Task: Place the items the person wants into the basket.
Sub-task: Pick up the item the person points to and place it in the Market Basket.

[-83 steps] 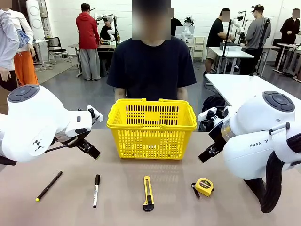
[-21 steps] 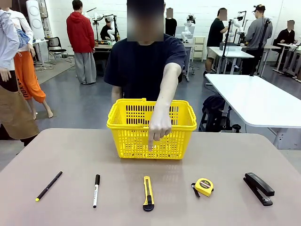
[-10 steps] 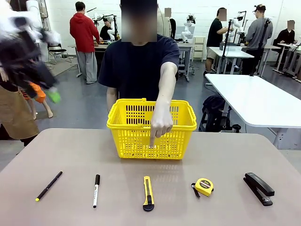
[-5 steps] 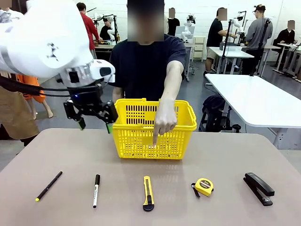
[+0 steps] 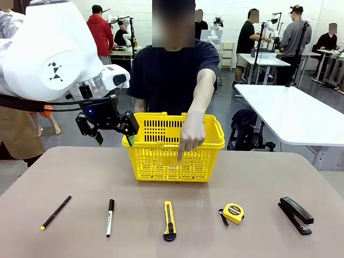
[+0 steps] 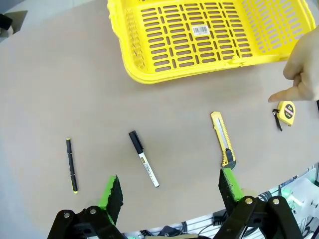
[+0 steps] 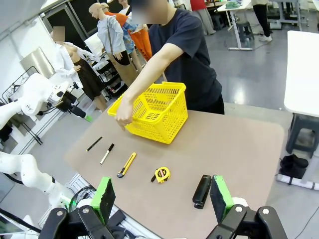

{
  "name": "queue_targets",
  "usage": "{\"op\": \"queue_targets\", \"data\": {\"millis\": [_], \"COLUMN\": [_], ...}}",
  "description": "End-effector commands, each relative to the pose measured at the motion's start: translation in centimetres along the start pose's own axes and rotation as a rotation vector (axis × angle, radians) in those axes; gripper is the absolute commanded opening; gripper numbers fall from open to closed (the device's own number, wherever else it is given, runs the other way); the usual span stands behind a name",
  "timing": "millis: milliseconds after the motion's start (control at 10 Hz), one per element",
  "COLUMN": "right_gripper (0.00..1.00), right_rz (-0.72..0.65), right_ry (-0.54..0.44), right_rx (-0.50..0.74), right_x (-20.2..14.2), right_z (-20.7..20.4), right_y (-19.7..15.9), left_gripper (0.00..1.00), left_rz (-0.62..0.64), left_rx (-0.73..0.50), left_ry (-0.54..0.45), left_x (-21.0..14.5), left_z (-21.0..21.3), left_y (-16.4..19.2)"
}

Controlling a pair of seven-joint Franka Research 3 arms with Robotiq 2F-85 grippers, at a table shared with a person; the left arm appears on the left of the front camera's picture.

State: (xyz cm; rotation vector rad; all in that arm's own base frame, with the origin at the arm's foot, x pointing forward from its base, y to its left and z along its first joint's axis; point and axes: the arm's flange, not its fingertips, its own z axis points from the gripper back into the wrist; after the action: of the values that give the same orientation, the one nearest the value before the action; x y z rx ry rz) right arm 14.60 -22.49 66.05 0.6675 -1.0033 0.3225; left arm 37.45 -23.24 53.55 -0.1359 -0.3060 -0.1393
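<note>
Busy lab hall behind, other tables and people farther off; up close, a brown-grey table. From the front: the yellow basket stands upright at the far middle of the table, with the person in the black T-shirt right behind it. The person's hand reaches over the near rim, forefinger pointing down in front of the lattice wall, other fingers curled, grasping nothing. A row lies along the near side, each item well apart from the next: black pen with yellow tip, white marker, utility knife at the middle, tape measure, stapler. The left gripper hangs in the air just beside the basket's left rim, fingers spread, nothing between them. Left wrist view, looking down: green pads wide apart; the basket sits at the top, with pen, marker and knife flat on the table below it. The pointing hand comes in at the picture's right edge, just above the tape measure. Right wrist view: the right gripper is high above the stapler's end of the table, pads wide apart and empty. The stapler lies nearest, then tape measure, knife, marker and pen; the hand is at the basket's near wall.
</note>
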Motion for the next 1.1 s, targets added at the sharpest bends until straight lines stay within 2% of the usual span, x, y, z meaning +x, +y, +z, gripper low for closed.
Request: {"op": "queue_targets", "data": {"millis": [0,500,600,700,1000], "right_gripper": [1.0,1.0,1.0,1.0,1.0], "right_rz": [0.008,0.008,0.008,0.008,0.008], "right_ry": [-0.009,-0.009,-0.009,-0.009,-0.009], "right_rx": [0.025,0.025,0.025,0.025,0.025], "right_x": [-0.2,-0.2,-0.2,-0.2,-0.2], "right_z": [-0.2,-0.2,-0.2,-0.2,-0.2], "right_y": [0.0,0.0,0.0,0.0,0.0], "left_gripper": [1.0,1.0,1.0,1.0,1.0], "left_rz": [-0.005,-0.003,0.015,0.085,0.148], "left_rx": [0.014,0.0,-0.008,-0.011,0.012], "left_ry": [0.02,0.017,0.029,0.086,0.15], "left_x": [0.4,0.3,-1.1,-2.0,-2.4], "left_z": [-0.5,-0.7,-2.7,-5.0,-9.4], "left_y": [-0.4,-0.1,-2.6,-4.8,-7.9]}}
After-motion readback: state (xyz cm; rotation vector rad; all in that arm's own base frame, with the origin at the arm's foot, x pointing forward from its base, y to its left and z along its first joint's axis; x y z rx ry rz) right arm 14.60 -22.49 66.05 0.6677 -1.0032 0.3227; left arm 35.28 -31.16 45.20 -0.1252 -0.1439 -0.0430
